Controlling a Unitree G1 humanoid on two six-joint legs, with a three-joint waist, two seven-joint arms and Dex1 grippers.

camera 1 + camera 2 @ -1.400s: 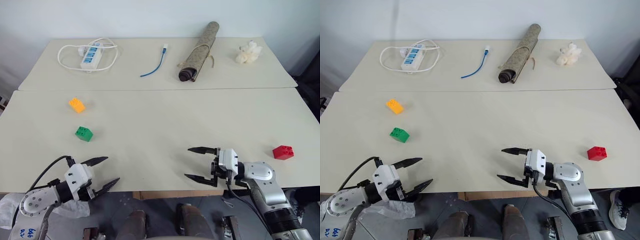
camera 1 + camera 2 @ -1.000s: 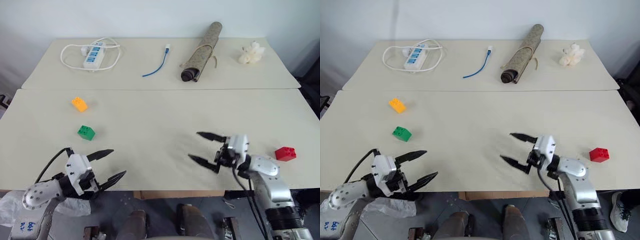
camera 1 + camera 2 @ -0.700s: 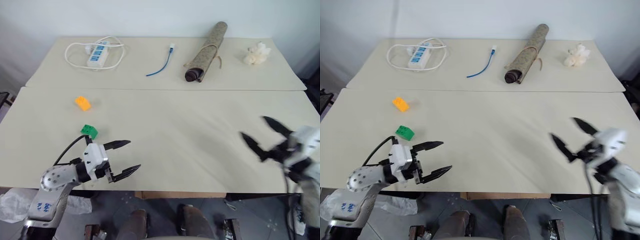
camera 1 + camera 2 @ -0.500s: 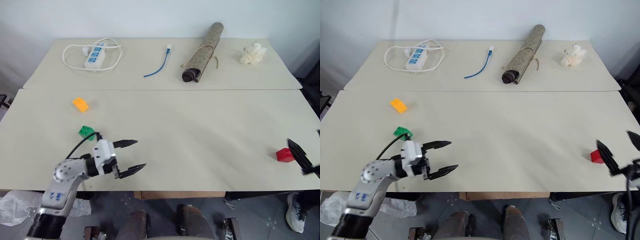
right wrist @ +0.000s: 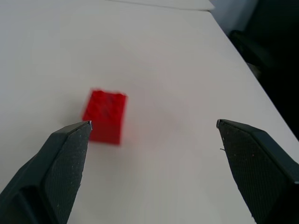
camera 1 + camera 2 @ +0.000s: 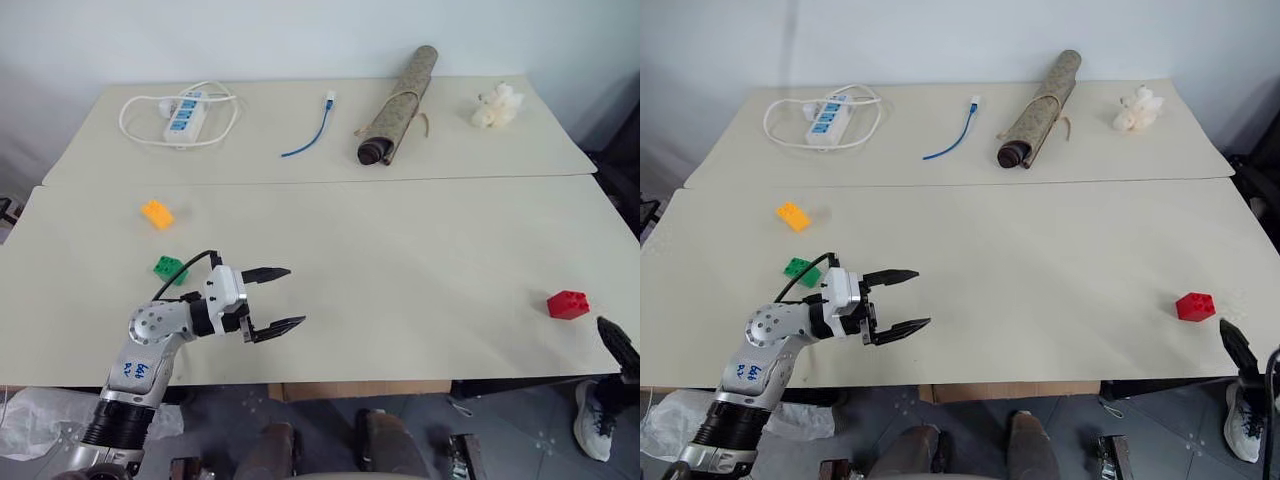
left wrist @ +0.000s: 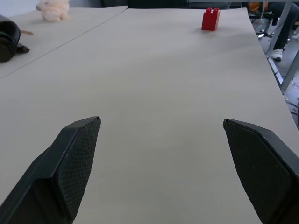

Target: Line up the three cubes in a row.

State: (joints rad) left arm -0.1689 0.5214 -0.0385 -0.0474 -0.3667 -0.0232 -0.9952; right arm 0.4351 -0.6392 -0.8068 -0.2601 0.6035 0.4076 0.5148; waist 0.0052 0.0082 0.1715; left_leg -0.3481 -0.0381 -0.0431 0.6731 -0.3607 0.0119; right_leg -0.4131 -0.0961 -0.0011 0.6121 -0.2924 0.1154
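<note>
So the three cubes are nowhere near a row. The orange-yellow cube (image 6: pixel 156 213) and the green cube (image 6: pixel 168 268) sit close together on the left part of the near table (image 6: pixel 400 260), green at about 5 o'clock from orange. The red cube (image 6: pixel 567 304) is way off on its own near the right edge, well apart from both.

The left gripper (image 6: pixel 270 299) is hovering over the table just past the green cube, at about 4 o'clock from it, fingers spread wide with nothing between them. It points toward 3 o'clock, across the table. In the left wrist view the two black pads (image 7: pixel 70 168) frame bare tabletop, with the red cube far off between them.

The right gripper (image 5: pixel 152 126) is gaping wide too and holds nothing. In the head views just one black fingertip (image 6: pixel 1236 347) pokes in at the right edge, at about 5 o'clock from the red cube, close but not touching. The right wrist view has the red cube sitting ahead of the fingers, nearer one of them, not between the tips.

On the far table (image 6: pixel 250 150): a white power strip (image 6: pixel 183 112) with its looped cord, a blue cable (image 6: pixel 310 130), a rolled-up mat (image 6: pixel 398 90), and a white lumpy object (image 6: pixel 497 105).
</note>
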